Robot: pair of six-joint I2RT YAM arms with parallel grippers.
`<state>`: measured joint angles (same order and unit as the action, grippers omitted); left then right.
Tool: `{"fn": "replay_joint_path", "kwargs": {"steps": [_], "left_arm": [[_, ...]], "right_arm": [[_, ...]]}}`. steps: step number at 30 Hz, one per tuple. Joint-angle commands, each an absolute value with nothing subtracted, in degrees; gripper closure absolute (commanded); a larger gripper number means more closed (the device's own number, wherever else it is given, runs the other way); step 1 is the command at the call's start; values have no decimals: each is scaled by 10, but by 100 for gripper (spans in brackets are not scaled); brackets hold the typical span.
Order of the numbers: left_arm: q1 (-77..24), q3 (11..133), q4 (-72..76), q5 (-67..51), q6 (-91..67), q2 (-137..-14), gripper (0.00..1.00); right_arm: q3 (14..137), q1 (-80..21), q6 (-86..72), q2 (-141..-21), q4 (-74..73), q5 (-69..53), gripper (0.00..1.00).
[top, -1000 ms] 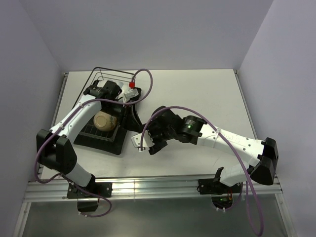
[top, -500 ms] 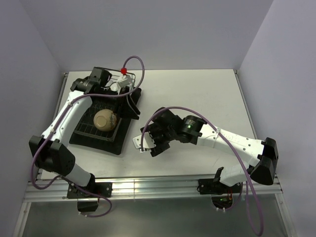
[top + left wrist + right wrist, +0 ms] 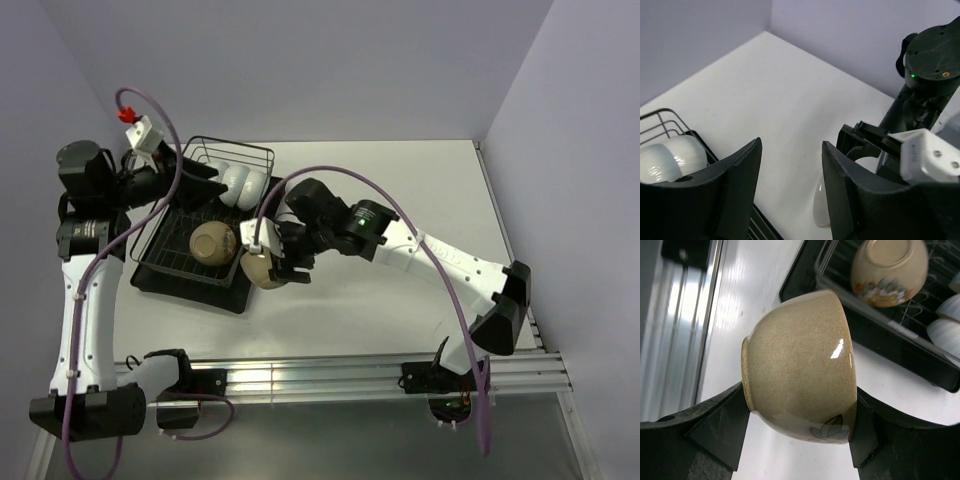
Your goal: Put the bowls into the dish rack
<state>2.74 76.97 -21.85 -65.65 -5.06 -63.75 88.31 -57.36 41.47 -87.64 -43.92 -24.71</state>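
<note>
The dish rack [image 3: 170, 262] stands at the table's left on its black tray. Three white bowls [image 3: 240, 186] lean at its far end, and a tan bowl [image 3: 212, 243] lies upside down in its middle. My right gripper [image 3: 266, 258] is shut on another tan bowl [image 3: 800, 365], held on its side just off the rack's near right corner. A leaf motif shows on that bowl's lower wall. My left gripper [image 3: 791, 150] hangs open and empty above the rack's far left side, in the top view [image 3: 203, 182]. The white bowls [image 3: 671, 156] sit below its left finger.
The rack [image 3: 880, 320] fills the top right of the right wrist view, holding the flowered tan bowl [image 3: 888, 270]. The right arm [image 3: 420, 250] arcs across the table's middle. Grey walls close in the back and both sides. An aluminium rail [image 3: 320, 375] runs along the near edge.
My left arm has lifted out of the rack and swung back to the left, its jaws opening, and the white bowls now show. My right gripper has carried its tan bowl up-left toward the rack.
</note>
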Motion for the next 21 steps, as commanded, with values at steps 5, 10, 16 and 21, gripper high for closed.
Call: {"fn": "replay_joint_path", "kwargs": {"steps": [5, 10, 16, 21], "left_arm": [[109, 721, -64, -649, -234, -589, 43], [158, 700, -47, -660, -272, -568, 44], [200, 706, -75, -670, -279, -532, 44], [254, 690, -37, -674, -329, -497, 43]], "right_arm": [[1055, -556, 223, -960, -365, -315, 100], [1148, -549, 126, -1037, -316, -326, 100], [1237, -547, 14, -1126, -263, -336, 100], [1291, -548, -32, -1187, -224, -332, 100]]}}
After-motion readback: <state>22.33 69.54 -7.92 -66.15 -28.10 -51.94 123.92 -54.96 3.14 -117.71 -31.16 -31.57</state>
